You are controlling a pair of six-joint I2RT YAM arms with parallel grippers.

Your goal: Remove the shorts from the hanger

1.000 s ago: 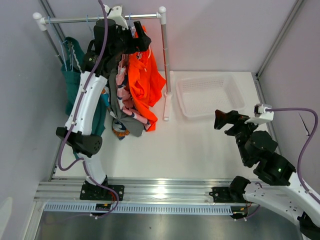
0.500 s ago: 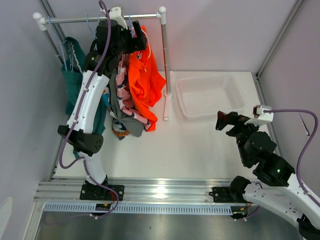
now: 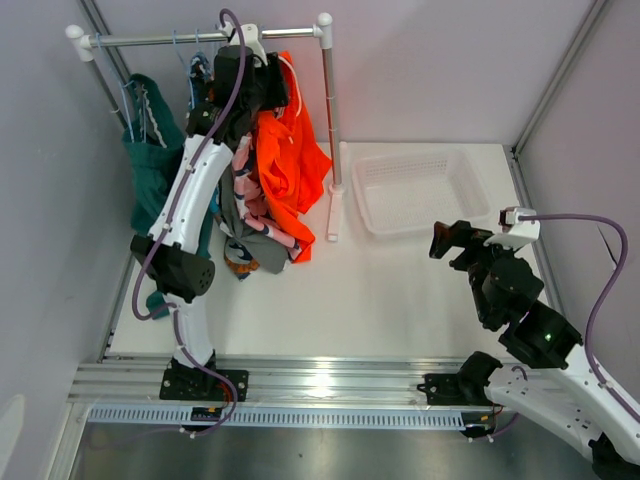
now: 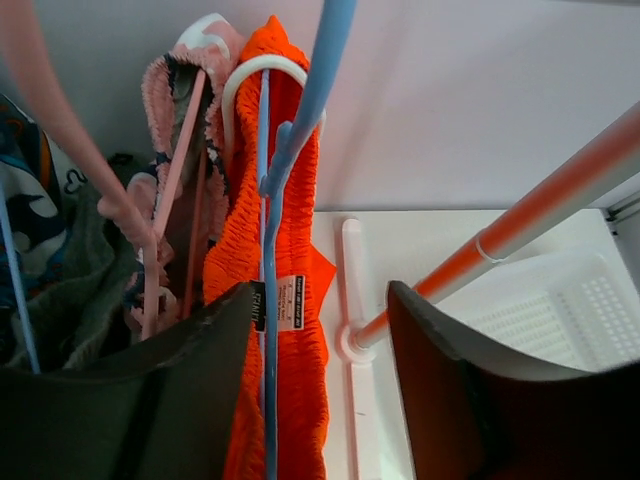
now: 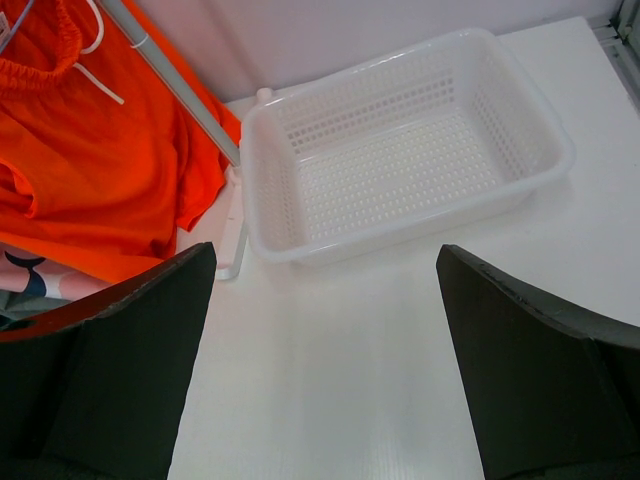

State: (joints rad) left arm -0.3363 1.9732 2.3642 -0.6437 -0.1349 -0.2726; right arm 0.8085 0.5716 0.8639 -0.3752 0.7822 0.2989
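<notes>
Our left gripper (image 4: pixel 320 295) reaches in high at the rack, its fingers apart and straddling the gathered waistband of the orange shorts (image 4: pixel 295 385) and the blue hanger (image 4: pixel 267 420) that runs down its front. The left finger sits against the cloth by the label (image 4: pixel 290 302); the right finger stands clear of it, so nothing looks clamped. A white drawstring (image 4: pixel 250 68) arches over the top of the same waistband, and beside it a pink pair (image 4: pixel 165 95) hangs on a pink hanger (image 4: pixel 178 160). From above we see the grey pair (image 3: pixel 243 225) and the teal pair (image 3: pixel 150 170) farther left on the rail (image 3: pixel 150 40), all of them hung there and none in the basket (image 5: pixel 400 218). We judge the step in hand to be the first grasp on the orange shorts; next the fingers must pinch cloth alone, not the hanger, and draw it down and off. Our right gripper (image 5: pixel 325 255) hovers over the table before the basket, fingers wide and empty. Much is hard to read: the left arm covers the hooks in the top view, the wrist view cuts off the legs of the shorts, blurred pink and blue shapes cross close to the lens, and we cannot tell which hanger carries the orange shorts or how they are fixed to it.
</notes>
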